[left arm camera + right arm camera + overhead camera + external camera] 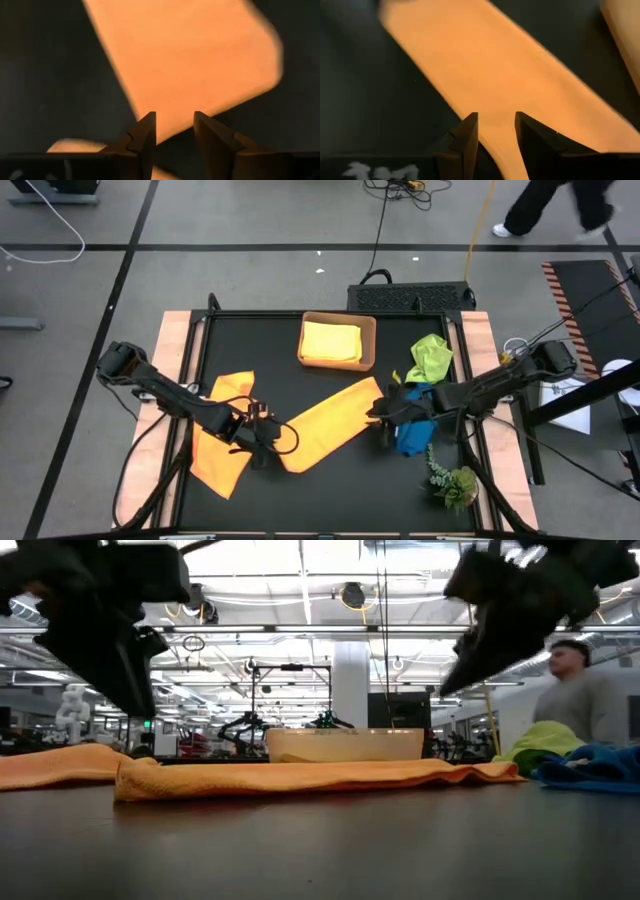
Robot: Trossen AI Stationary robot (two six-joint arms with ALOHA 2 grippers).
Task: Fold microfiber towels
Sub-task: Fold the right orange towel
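Both pairs of jaws stand partly open with a clear gap between the fingers, and neither has hold of anything: each wrist view shows orange cloth lying flat beyond the fingertips, not pinched between them.

Taking the high view as a clock face, the black table (330, 490) fills the middle. On it, the long orange towel (330, 423), already folded into a strip, runs from about 7 o'clock up toward 2 o'clock through the centre. The left gripper (262, 432) hovers over its lower end at roughly 7 o'clock; the right gripper (388, 408) hovers over its upper end at about 3 o'clock. In the low view both hang above the strip, apart from it.

A second orange towel (222, 430) lies spread at 8 o'clock, partly under the left arm. The tan tray (368, 340) at 12 o'clock holds a folded yellow towel (331, 342). The blue towel (414, 430) sits crumpled at 4 o'clock beneath the right arm, the lime green towel (431, 356) at 2 o'clock, and the plant sprig (452, 480) at 5 o'clock.

The step in hand looks like the second fold of the strip. Next, each gripper likely needs to drop onto its end and close on the cloth's edge, taking both layers so the fold stays square.
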